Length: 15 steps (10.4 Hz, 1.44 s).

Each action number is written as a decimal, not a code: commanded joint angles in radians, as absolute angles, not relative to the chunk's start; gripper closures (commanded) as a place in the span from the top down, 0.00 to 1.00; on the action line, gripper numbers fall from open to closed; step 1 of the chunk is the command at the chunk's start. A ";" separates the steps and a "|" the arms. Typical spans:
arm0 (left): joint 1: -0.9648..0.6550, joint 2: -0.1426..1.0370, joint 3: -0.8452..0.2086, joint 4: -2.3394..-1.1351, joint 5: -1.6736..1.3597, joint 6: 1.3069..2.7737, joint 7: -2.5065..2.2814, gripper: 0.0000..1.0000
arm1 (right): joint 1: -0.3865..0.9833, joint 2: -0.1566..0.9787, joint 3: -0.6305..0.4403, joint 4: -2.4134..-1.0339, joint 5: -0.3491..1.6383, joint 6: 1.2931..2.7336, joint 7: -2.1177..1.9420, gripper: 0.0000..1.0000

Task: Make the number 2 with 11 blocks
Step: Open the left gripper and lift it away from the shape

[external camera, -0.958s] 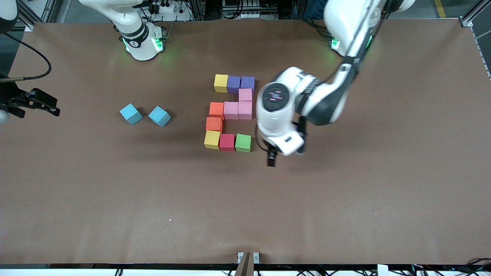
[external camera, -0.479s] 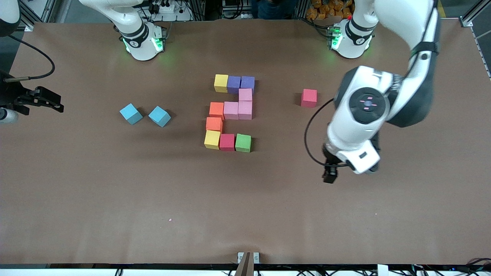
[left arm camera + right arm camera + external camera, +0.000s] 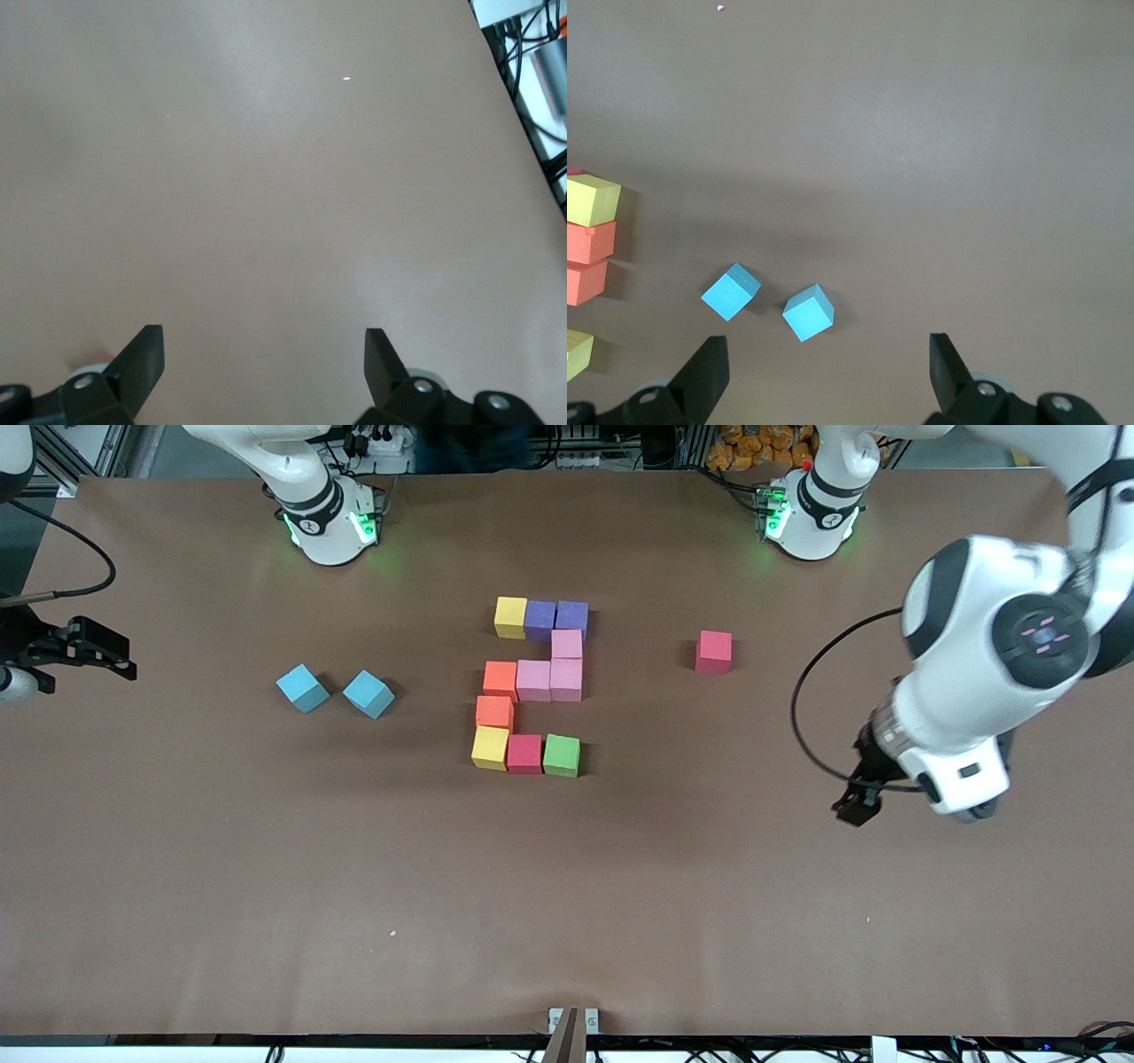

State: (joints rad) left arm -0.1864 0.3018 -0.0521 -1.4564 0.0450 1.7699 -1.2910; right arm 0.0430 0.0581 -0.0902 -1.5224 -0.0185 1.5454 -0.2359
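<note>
The number 2 [image 3: 533, 679] lies mid-table as several touching blocks. A yellow block [image 3: 510, 616] and two purple ones form the row nearest the robots' bases. Pink blocks [image 3: 567, 644] and orange blocks [image 3: 500, 679] run down from it. A yellow, a red [image 3: 524, 753] and a green block [image 3: 562, 755] form the row nearest the front camera. My left gripper [image 3: 855, 806] [image 3: 264, 341] hangs open and empty over bare table toward the left arm's end. My right gripper [image 3: 120, 662] [image 3: 828, 350] waits open and empty at the right arm's end of the table.
A lone red cube [image 3: 713, 651] sits apart from the digit, toward the left arm's end. Two light blue cubes [image 3: 302, 687] [image 3: 368, 693] lie between the digit and the right gripper; the right wrist view shows them too [image 3: 731, 291] [image 3: 808, 312].
The left arm has swung away from beside the digit toward its own end of the table, uncovering the lone red cube. The right gripper has barely shifted. No block moved.
</note>
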 commanded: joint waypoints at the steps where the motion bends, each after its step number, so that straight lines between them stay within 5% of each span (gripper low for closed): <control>1: -0.106 0.117 -0.081 -1.667 0.020 1.781 -1.078 1.00 | 0.043 0.058 -0.086 -1.497 -0.017 1.539 -0.249 1.00; 7: 0.003 -0.029 -0.182 -1.796 0.127 1.776 -0.603 1.00 | 0.044 0.064 -0.086 -1.483 -0.017 1.574 -0.249 1.00; 11: -0.001 -0.063 -0.204 -1.743 0.131 1.757 -0.433 1.00 | 0.058 0.064 -0.084 -1.482 -0.021 1.601 -0.249 1.00; 15: -0.009 -0.063 -0.192 -1.593 0.040 1.580 -0.284 1.00 | 0.058 0.064 -0.084 -1.482 -0.018 1.620 -0.249 1.00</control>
State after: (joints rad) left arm -0.0135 -0.0644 -0.1943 -1.6484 0.0705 1.6402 -0.3410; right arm 0.0528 0.0583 -0.0816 -1.5016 -0.0182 1.6258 -0.2393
